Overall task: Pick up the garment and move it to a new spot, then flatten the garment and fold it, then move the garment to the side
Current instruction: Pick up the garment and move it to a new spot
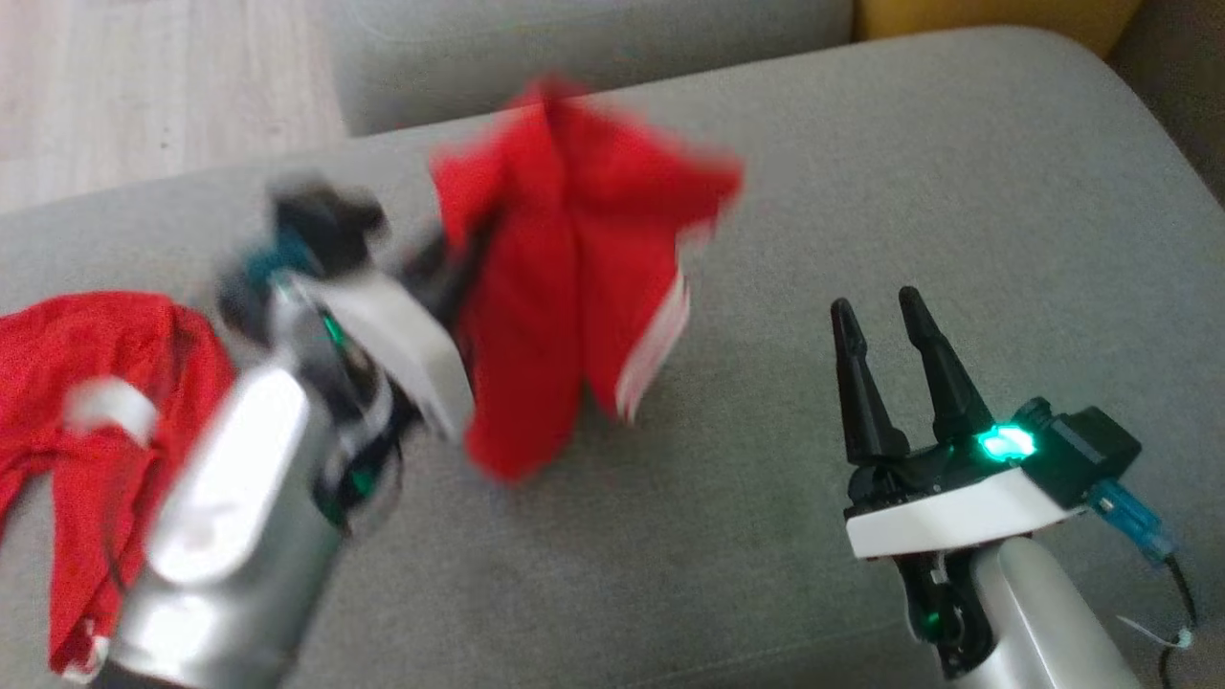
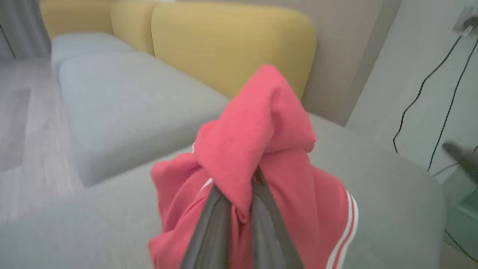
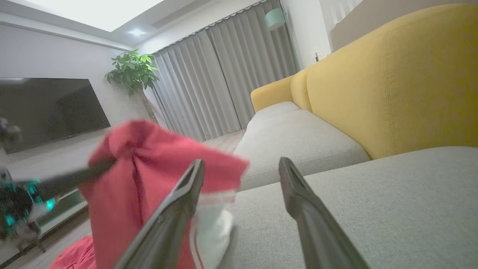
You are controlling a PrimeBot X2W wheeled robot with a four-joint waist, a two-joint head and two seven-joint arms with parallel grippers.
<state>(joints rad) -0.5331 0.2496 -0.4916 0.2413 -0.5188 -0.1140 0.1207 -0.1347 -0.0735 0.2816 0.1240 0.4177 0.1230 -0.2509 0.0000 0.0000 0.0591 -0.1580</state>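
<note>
My left gripper (image 2: 239, 186), jaws clamped on bunched red shorts (image 1: 574, 268), lifted above grey sofa seat (image 1: 861, 172) | my right gripper (image 1: 874, 301), jaws wide, empty, well apart

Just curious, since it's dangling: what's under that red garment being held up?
Grey sofa cushion lies below the red garment. The patch right behind the hanging cloth is covered, so anything there can't be seen.

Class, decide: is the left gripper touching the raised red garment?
Touching. The left wrist view shows the left gripper shut on the red garment, with a bunched fold pinched between its closed jaws.
</note>
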